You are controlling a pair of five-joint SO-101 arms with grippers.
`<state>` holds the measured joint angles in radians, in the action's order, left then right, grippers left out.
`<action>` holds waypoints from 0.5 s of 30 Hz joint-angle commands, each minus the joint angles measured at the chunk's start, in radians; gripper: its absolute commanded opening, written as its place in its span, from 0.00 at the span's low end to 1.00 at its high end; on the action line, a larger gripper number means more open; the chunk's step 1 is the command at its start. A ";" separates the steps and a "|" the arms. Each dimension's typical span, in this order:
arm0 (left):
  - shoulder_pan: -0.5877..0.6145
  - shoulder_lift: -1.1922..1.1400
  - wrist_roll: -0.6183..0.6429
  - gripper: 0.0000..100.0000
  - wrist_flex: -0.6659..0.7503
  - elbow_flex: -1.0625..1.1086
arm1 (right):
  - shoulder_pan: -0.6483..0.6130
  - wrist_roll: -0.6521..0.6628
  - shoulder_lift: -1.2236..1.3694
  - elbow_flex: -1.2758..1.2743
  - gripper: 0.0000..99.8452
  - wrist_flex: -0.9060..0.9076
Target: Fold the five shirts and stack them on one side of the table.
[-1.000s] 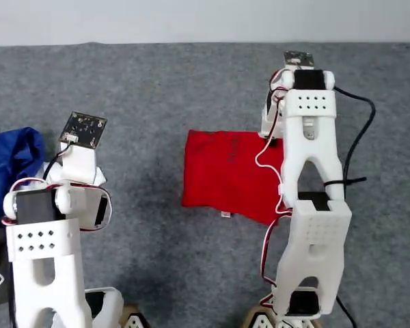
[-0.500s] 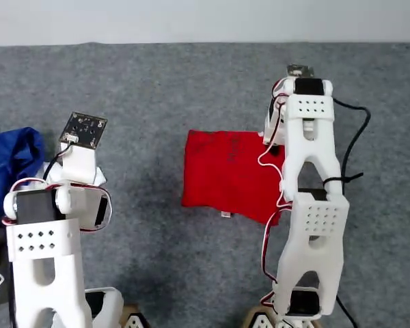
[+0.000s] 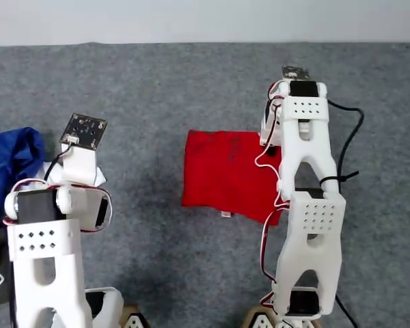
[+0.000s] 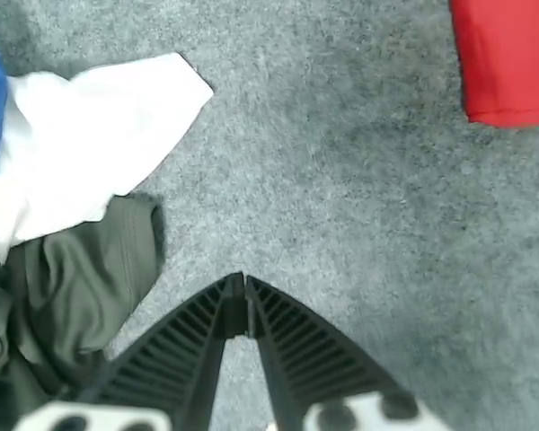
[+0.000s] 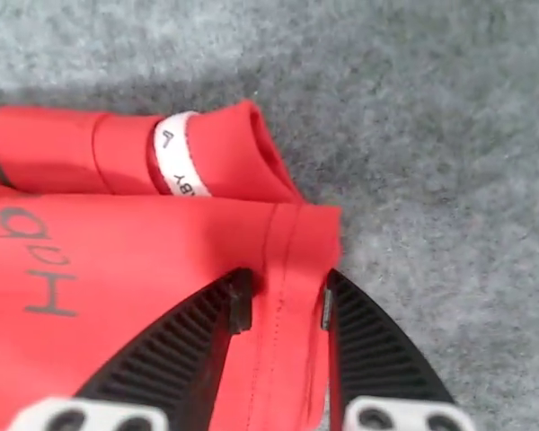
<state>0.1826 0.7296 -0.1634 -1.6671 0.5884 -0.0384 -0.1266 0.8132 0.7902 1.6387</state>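
Note:
A red shirt (image 3: pixel 219 171) lies folded into a rough rectangle at the middle of the grey table. My right gripper (image 5: pixel 283 310) is at its far right corner, near the collar label, part open over the shirt's (image 5: pixel 117 251) doubled hem, with red cloth between the fingers (image 5: pixel 238 310) but not yet pinched. My left gripper (image 4: pixel 244 292) is shut on nothing and hovers over bare table at the left. Beside it lies a heap of unfolded shirts: a white one (image 4: pixel 81 144), a dark olive one (image 4: pixel 72 278) and a blue one (image 3: pixel 10 164).
The grey felt table (image 3: pixel 157 89) has free room at the back and between the two arms. A black cable (image 3: pixel 352 137) hangs beside the right arm. The table's far edge meets a pale wall (image 3: pixel 191 20).
The right arm has moved down over the red shirt's right end. The shirt's visible outline and the left arm are unchanged.

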 commanded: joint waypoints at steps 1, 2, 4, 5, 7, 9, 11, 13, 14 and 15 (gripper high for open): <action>0.000 0.017 -0.005 0.01 0.020 0.002 | -0.016 -0.008 -0.016 0.026 0.13 0.002; 0.000 0.017 -0.005 0.01 0.021 0.002 | -0.018 -0.006 -0.016 0.026 0.13 0.002; 0.000 0.017 -0.005 0.01 0.021 0.002 | -0.028 -0.005 -0.018 0.028 0.13 0.002; 0.000 0.017 -0.005 0.01 0.021 0.002 | -0.033 -0.005 -0.018 0.028 0.13 0.002; -0.002 0.017 -0.005 0.01 0.021 0.002 | -0.042 -0.005 -0.018 0.028 0.13 0.002; -0.002 0.017 -0.005 0.01 0.021 0.002 | -0.047 -0.005 -0.018 0.028 0.13 0.002; -0.002 0.017 -0.005 0.01 0.021 0.002 | -0.047 -0.005 -0.018 0.028 0.13 0.002; -0.002 0.017 -0.005 0.01 0.021 0.002 | -0.045 -0.003 -0.018 0.028 0.13 -0.002; -0.002 0.017 -0.005 0.01 0.021 0.002 | -0.044 -0.003 -0.018 0.028 0.12 -0.005; -0.002 0.017 -0.005 0.01 0.021 0.002 | -0.041 -0.003 -0.018 0.028 0.10 -0.007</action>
<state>0.1826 0.7311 -0.1634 -1.6671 0.5946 -0.0675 -0.1266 0.8132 0.7902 1.6387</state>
